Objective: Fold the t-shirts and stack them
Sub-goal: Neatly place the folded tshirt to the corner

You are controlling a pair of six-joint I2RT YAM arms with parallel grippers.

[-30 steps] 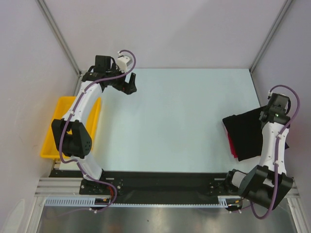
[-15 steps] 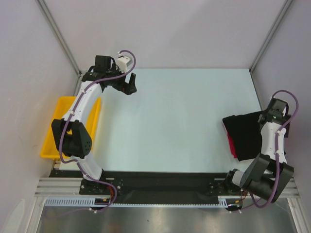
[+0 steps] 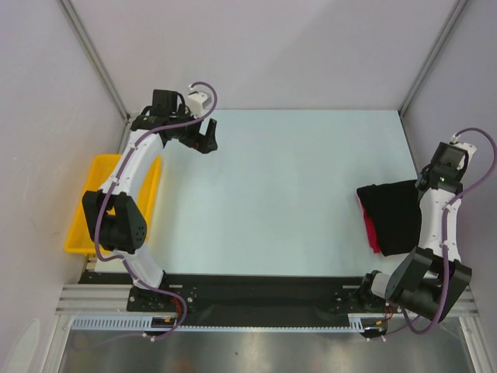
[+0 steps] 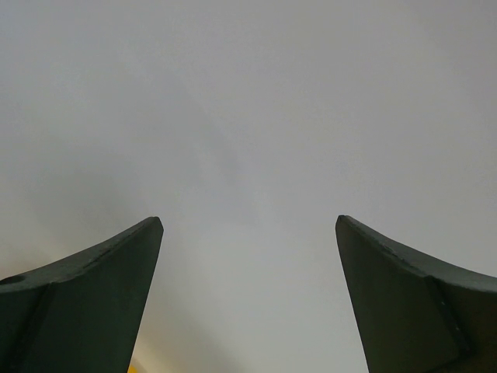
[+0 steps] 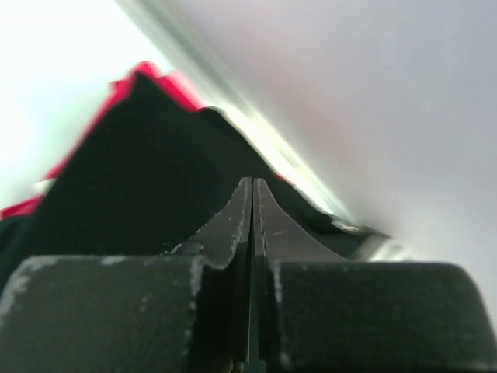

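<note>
Black folded cloth t-shirt (image 3: 392, 216) at 3 o'clock: beware possible snagging and unfolding by empty, pinched-shut right gripper (image 5: 252, 186); left gripper (image 4: 248, 221) spread wide, empty.

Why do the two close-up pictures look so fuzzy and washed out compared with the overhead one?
Top view: sharp, evenly lit. Left wrist view: the open left claw faces a featureless grey surface. Right wrist view: the black t-shirt and red t-shirt beyond the shut right claw are blurred; the upper-left corner is blown out white.
</note>
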